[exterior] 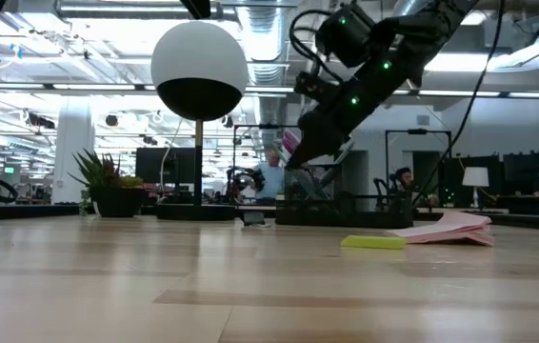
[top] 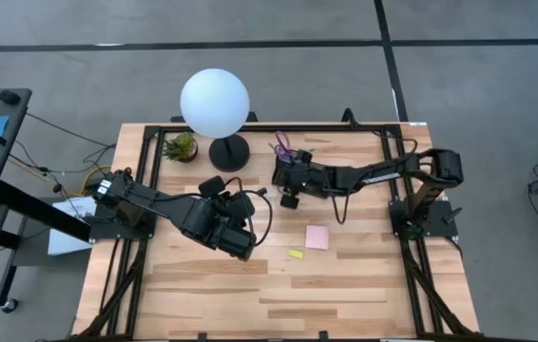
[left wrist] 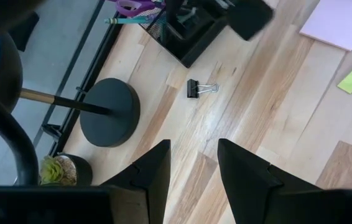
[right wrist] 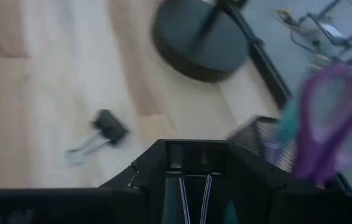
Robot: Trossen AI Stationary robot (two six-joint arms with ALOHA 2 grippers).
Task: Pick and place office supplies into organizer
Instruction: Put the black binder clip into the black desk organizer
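The black organizer (top: 288, 163) stands near the far edge of the table, just beside the lamp base (top: 229, 152), with the purple-handled scissors (top: 282, 144) standing in its pen compartment. The right gripper (top: 293, 180) hangs above the organizer's near side, its fingers clenched on a black binder clip (right wrist: 194, 186) whose wire handles show between them in the right wrist view. A second binder clip (left wrist: 199, 88) lies on the wood between the organizer and the lamp base, apart from both grippers. The pink sticky pad (top: 317, 237) lies well on the near side of the organizer, and the small yellow piece (top: 296, 254) just nearer than the pad. The left gripper (left wrist: 193, 168) waits over the table's middle, nearer than the lamp base, fingers parted and holding nothing.
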